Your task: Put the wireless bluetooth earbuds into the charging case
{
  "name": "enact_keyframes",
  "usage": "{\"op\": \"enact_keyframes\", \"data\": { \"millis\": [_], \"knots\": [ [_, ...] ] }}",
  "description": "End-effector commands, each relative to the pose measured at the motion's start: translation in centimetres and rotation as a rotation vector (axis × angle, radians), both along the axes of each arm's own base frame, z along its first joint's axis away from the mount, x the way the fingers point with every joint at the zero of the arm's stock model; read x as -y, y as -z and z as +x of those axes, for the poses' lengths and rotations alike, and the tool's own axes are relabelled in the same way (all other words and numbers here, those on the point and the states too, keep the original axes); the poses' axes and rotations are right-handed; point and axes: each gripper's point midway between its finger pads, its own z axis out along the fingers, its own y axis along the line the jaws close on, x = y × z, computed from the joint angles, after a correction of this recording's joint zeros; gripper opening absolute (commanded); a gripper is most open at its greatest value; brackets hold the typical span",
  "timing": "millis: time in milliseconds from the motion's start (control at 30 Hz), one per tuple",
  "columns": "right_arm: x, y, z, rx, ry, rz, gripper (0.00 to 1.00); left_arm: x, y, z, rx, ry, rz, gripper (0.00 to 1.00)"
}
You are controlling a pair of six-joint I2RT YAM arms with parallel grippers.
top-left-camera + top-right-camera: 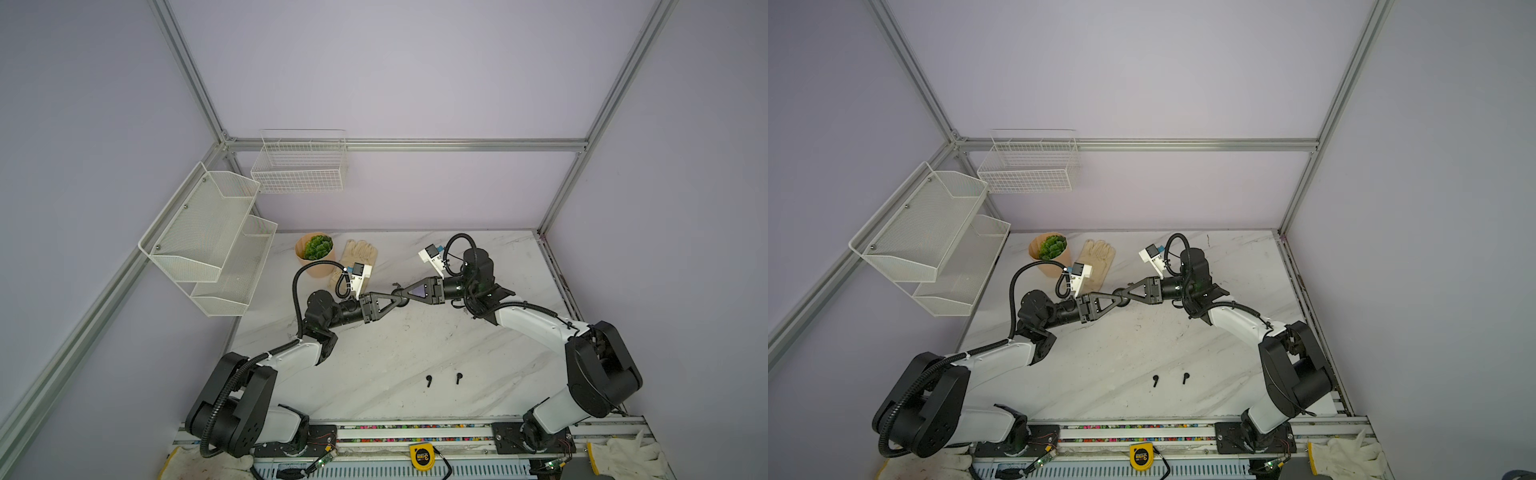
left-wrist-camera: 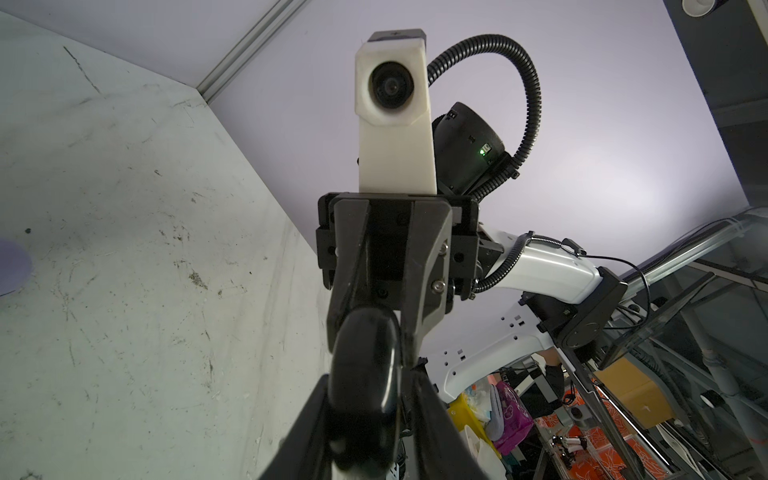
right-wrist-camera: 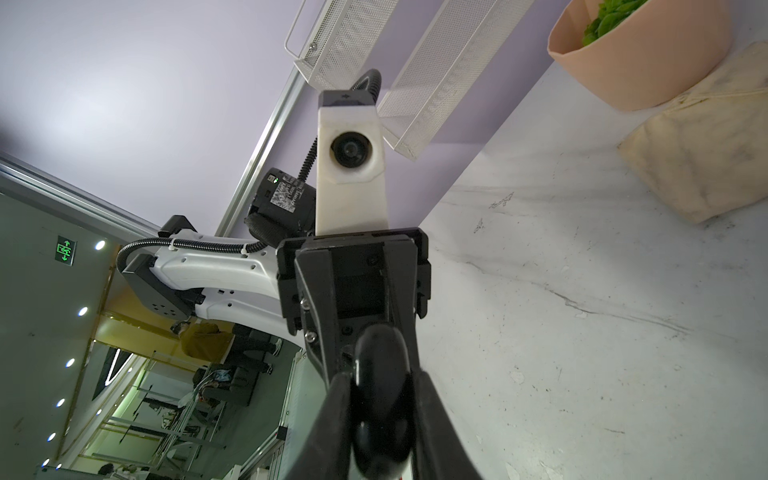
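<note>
A black rounded charging case (image 1: 401, 300) hangs above the middle of the marble table, with both grippers on it from opposite sides. My left gripper (image 1: 395, 302) comes from the left, and in the left wrist view its fingers flank the case (image 2: 365, 374). My right gripper (image 1: 408, 296) comes from the right, and in the right wrist view its jaws press both sides of the case (image 3: 380, 386). Whether the case is open I cannot tell. Two black earbuds (image 1: 428, 380) (image 1: 459, 377) lie apart on the table near the front, also in a top view (image 1: 1155, 380) (image 1: 1185, 377).
A potted plant (image 1: 316, 253) and a beige glove (image 1: 359, 255) sit at the back left of the table. White mesh shelves (image 1: 208, 237) and a wire basket (image 1: 299, 166) hang on the walls. A pale lilac round object (image 2: 12, 266) lies on the table.
</note>
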Motion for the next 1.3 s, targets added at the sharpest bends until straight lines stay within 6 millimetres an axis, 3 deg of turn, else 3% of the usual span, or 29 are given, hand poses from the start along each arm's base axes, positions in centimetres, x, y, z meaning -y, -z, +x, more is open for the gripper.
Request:
{"op": "enact_keyframes", "data": {
  "millis": [0,300,400,533,600,667,767,867,967,1067,1167,1267],
  "knots": [
    [-0.5,-1.7,0.0,0.043,-0.016,0.03,0.11,-0.1,0.0,-0.8,0.036,0.006,-0.014,0.27],
    [-0.5,-1.8,0.2,0.043,-0.011,0.028,0.13,-0.1,-0.2,-0.8,0.049,0.001,-0.013,0.17],
    [-0.5,-2.1,0.3,0.047,-0.004,0.015,0.29,-0.1,-0.2,-0.7,0.06,0.0,-0.011,0.13],
    [0.4,-4.1,1.4,0.102,0.074,-0.055,0.64,-0.1,-0.7,-0.6,0.11,-0.005,-0.018,0.09],
    [1.5,-5.3,2.7,0.224,0.178,-0.171,0.7,-0.2,-1.0,-0.4,0.147,-0.024,-0.023,0.06],
    [3.1,-6.2,3.6,0.319,0.273,-0.286,0.7,-0.4,-1.7,-0.6,0.219,-0.042,-0.051,0.03],
    [5.1,-7.5,3.1,0.483,0.338,-0.403,0.62,-0.7,-2.6,-0.9,0.331,-0.069,-0.069,0.0],
    [6.1,-9.2,1.2,0.672,0.313,-0.472,0.59,-0.5,-2.9,-0.9,0.417,-0.089,-0.052,0.0],
    [6.2,-10.5,0.3,0.826,0.289,-0.514,0.6,-0.5,-4.1,-0.5,0.469,-0.108,-0.058,0.0],
    [5.8,-11.8,0.5,0.866,0.295,-0.487,0.6,-0.6,-4.8,0.6,0.451,-0.153,-0.056,0.0],
    [5.2,-12.3,0.3,0.895,0.272,-0.451,0.6,-0.9,-3.8,2.4,0.399,-0.234,0.078,0.0],
    [5.2,-12.8,0.4,0.915,0.298,-0.418,0.61,-2.4,-3.7,4.3,0.38,-0.397,0.228,0.0]
  ]
}}
